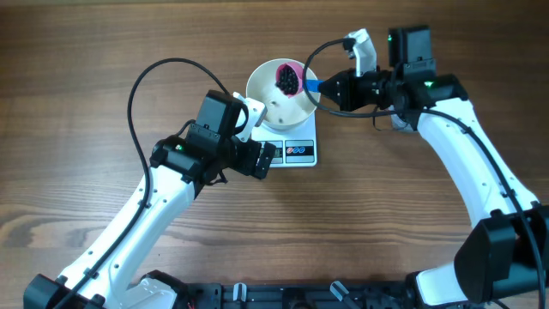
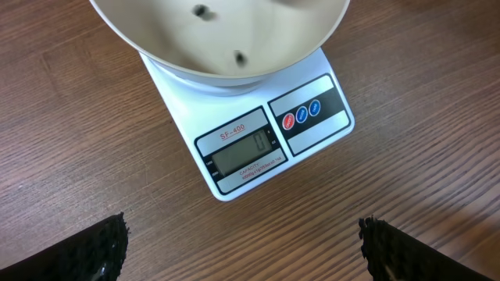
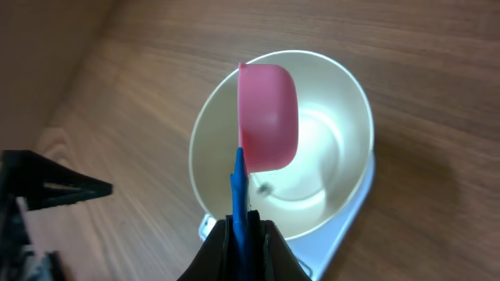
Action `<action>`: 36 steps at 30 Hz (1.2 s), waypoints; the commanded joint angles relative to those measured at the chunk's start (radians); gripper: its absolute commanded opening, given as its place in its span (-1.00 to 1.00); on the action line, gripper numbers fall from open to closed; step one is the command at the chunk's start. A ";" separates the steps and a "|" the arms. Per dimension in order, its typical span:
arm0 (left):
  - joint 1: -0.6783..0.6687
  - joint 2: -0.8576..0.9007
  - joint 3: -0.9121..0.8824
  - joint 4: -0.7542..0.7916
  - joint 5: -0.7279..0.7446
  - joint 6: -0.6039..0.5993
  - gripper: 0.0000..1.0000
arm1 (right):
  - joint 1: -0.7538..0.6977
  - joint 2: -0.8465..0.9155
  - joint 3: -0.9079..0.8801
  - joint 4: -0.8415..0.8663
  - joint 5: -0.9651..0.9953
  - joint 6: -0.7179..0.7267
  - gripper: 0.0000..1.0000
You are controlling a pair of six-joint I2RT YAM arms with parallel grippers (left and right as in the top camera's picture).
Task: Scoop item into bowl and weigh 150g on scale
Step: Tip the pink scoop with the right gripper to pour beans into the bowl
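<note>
The item, a dark clump of tiny black beads (image 1: 287, 80), sits in the pink scoop (image 1: 286, 77), which hangs over the far side of the white bowl (image 1: 266, 105). A couple of stray beads lie on the bowl's inner wall in my left wrist view, and one shows near the bottom in the right wrist view. Otherwise I see bare white inside. The bowl stands on the scale (image 2: 234, 156), covering most of its platform and leaving the display edge clear. The grey display shows a single zero, and there are round red and blue buttons beside it.

The scoop's blue handle (image 1: 313, 85) runs out over the bowl's rim to the right gripper (image 3: 238, 234), whose jaws are pressed together on it. From that wrist camera I get the pink back of the scoop, with the bowl below and behind it.

The left gripper (image 2: 242, 242) hovers over the wooden table (image 1: 86, 69) just in front of the scale's display edge. Its fingers (image 2: 105, 248) are spread wide apart with nothing between them, and the dark textured pads only just show in the bottom corners of that view. It touches neither the scale nor the bowl
</note>
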 commanded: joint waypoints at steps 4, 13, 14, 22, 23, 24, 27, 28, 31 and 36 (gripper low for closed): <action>0.005 -0.009 0.016 0.000 0.012 0.011 1.00 | 0.008 -0.064 -0.003 0.011 0.087 -0.065 -0.91; 0.005 -0.009 0.016 0.000 0.012 0.011 1.00 | 0.011 -0.072 -0.003 0.005 0.087 -0.130 -0.91; 0.005 -0.009 0.016 0.000 0.013 0.011 1.00 | 0.013 -0.072 -0.003 0.004 0.087 -0.142 -0.92; 0.005 -0.009 0.016 0.000 0.012 0.011 1.00 | 0.070 -0.077 -0.003 0.004 0.183 -0.204 -0.92; 0.005 -0.009 0.016 0.000 0.012 0.011 1.00 | 0.077 -0.079 -0.003 0.005 0.200 -0.203 -0.91; 0.005 -0.009 0.016 0.000 0.012 0.011 1.00 | 0.082 -0.079 -0.003 0.005 0.204 -0.204 -0.91; 0.005 -0.009 0.016 0.000 0.012 0.011 1.00 | 0.084 -0.084 -0.003 0.005 0.204 -0.206 -0.92; 0.005 -0.009 0.016 0.000 0.012 0.011 1.00 | 0.084 -0.085 -0.003 0.005 0.210 -0.207 -0.92; 0.005 -0.009 0.016 0.000 0.013 0.011 1.00 | 0.084 -0.092 -0.003 0.003 0.225 -0.231 -0.91; 0.005 -0.009 0.016 0.000 0.012 0.011 1.00 | 0.085 -0.119 -0.003 0.004 0.226 -0.271 -0.91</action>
